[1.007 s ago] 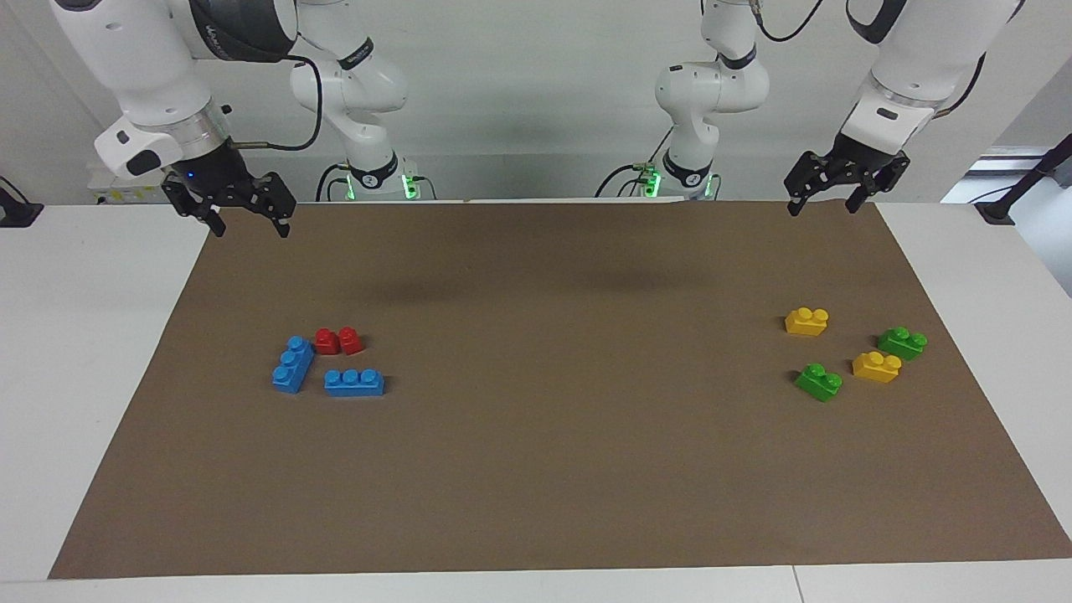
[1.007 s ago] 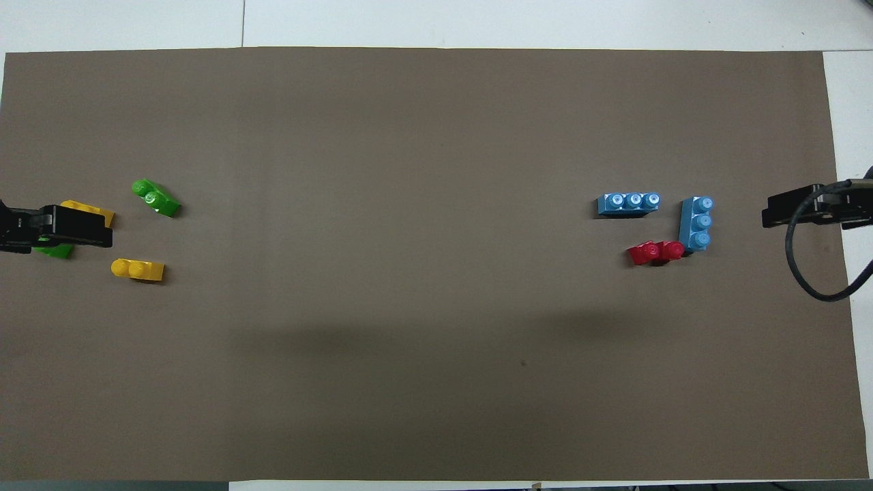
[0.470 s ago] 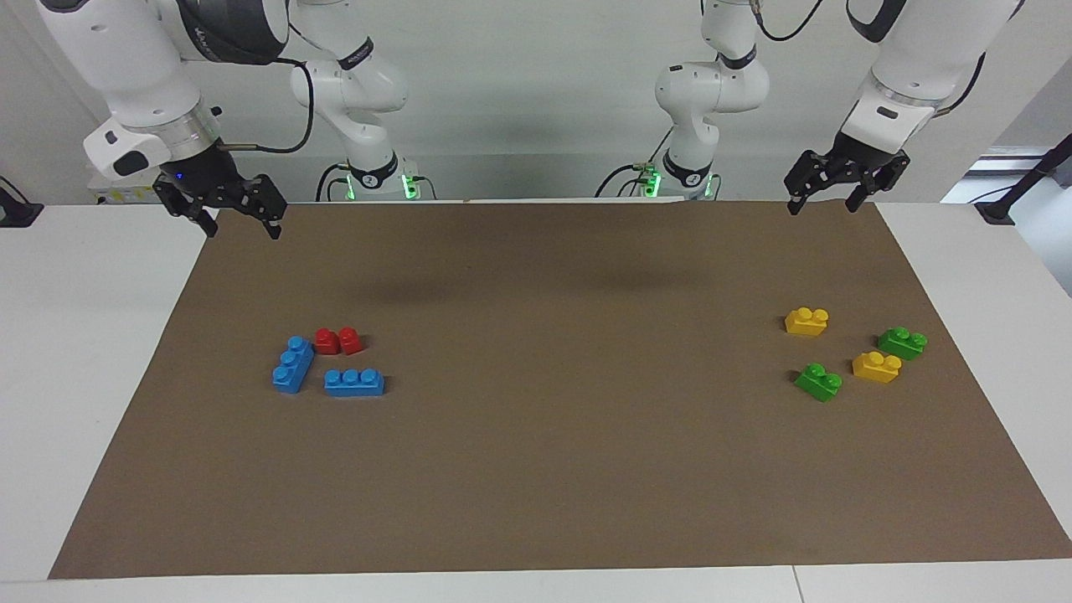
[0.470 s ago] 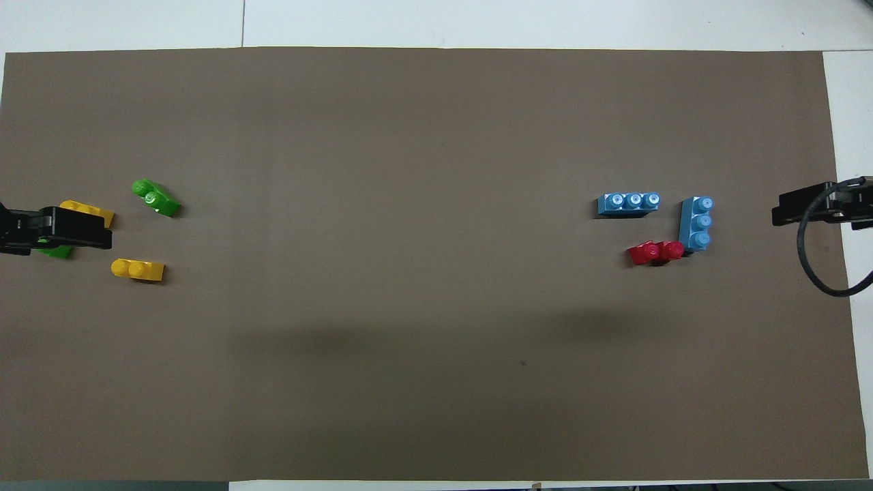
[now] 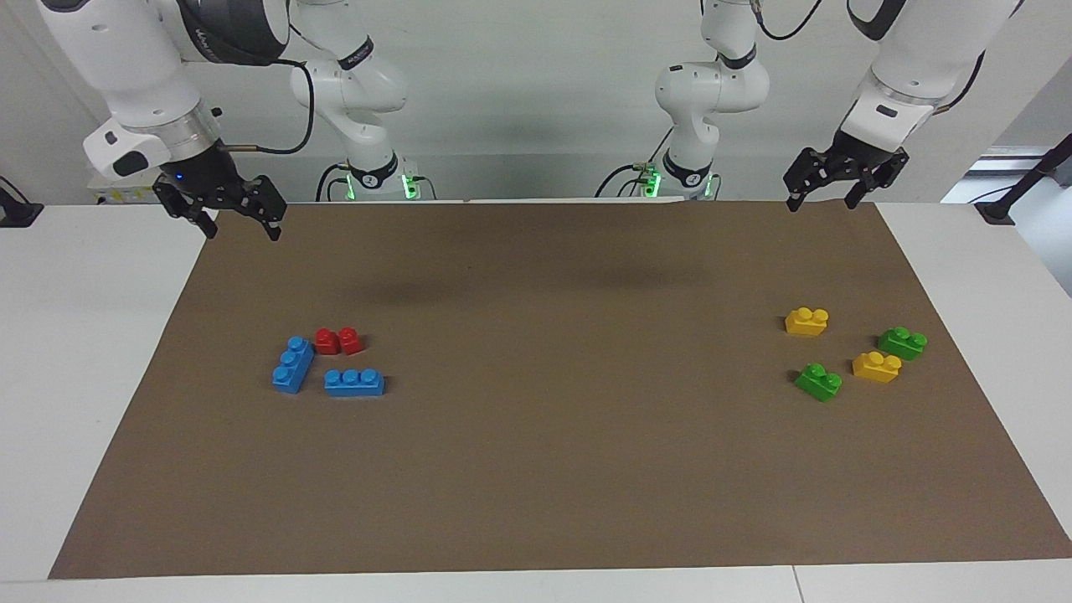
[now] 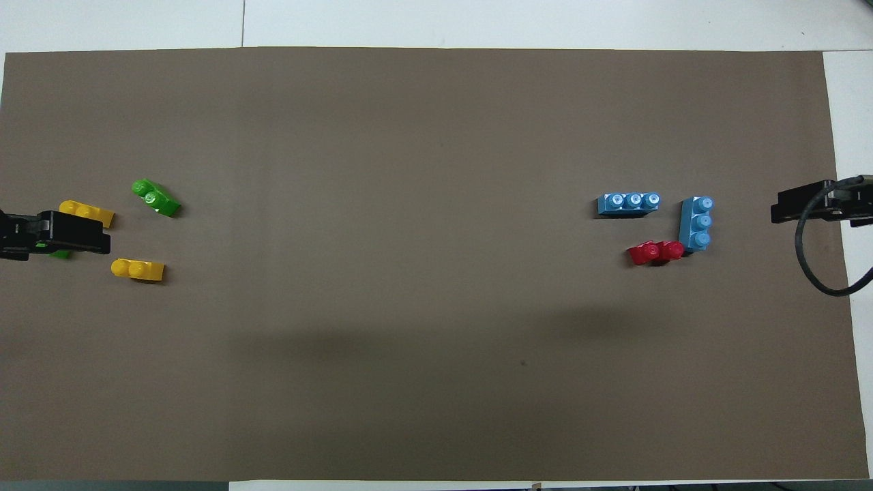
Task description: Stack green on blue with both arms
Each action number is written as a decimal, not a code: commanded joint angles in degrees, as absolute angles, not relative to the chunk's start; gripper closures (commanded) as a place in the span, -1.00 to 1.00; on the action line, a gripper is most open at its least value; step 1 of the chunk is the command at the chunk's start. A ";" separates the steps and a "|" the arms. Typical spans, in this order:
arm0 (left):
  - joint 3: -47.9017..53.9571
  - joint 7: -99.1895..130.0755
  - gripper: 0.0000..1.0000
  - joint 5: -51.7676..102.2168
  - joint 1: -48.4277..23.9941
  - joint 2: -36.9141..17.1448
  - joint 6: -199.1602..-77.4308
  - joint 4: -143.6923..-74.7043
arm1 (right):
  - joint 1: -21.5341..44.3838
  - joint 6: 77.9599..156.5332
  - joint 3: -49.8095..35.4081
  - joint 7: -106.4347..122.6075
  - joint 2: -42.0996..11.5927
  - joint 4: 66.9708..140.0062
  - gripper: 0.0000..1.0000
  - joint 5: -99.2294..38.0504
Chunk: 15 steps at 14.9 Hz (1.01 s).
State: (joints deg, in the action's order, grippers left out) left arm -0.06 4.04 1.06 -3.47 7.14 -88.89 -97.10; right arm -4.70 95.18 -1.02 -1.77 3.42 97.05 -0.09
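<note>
Two green bricks lie toward the left arm's end of the table: one [image 5: 819, 382] [image 6: 156, 198] in the open, the other [image 5: 902, 342] mostly covered by the gripper in the overhead view [image 6: 60, 254]. Two blue bricks [image 5: 293, 364] [image 5: 354, 382] lie toward the right arm's end, also seen from overhead [image 6: 696, 224] [image 6: 629, 204]. My left gripper [image 5: 821, 203] [image 6: 68, 233] hangs open and empty, high over the mat near the left arm's end. My right gripper [image 5: 241, 232] [image 6: 798, 204] hangs open and empty over the mat's edge at its own end.
A red brick [image 5: 338, 341] [image 6: 656, 252] touches the end of one blue brick. Two yellow bricks [image 5: 806, 322] [image 5: 877, 367] lie among the green ones. All lie on a brown mat [image 5: 536, 469] on a white table.
My right gripper has drifted a little toward its own end of the table. My left gripper has shifted slightly. No brick has moved.
</note>
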 commanded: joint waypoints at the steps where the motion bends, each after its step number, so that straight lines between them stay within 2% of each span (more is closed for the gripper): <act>1: -0.62 6.41 -1.00 1.85 -2.56 8.96 -88.77 -99.22 | -5.36 99.75 -1.49 -13.11 3.96 98.79 -1.00 1.14; 6: -0.62 12.10 -1.00 1.85 0.35 11.68 -93.32 -105.10 | -5.62 102.04 -1.58 -43.98 -0.69 97.91 -1.00 -1.57; 10: -0.62 18.62 -1.00 1.85 0.35 12.83 -98.52 -109.50 | -7.47 103.70 -1.14 -55.96 -5.35 96.86 -1.00 -8.96; 15: -0.62 24.78 -1.00 1.93 0.87 10.29 -102.03 -110.39 | -8.17 107.31 -1.14 -67.13 -10.37 97.12 -1.00 -15.28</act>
State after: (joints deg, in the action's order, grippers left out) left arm -0.79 22.53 1.06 0.06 10.62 -99.52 -108.63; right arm -7.30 106.12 -0.60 -62.78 -8.59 97.89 -12.71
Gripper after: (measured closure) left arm 0.000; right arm 0.000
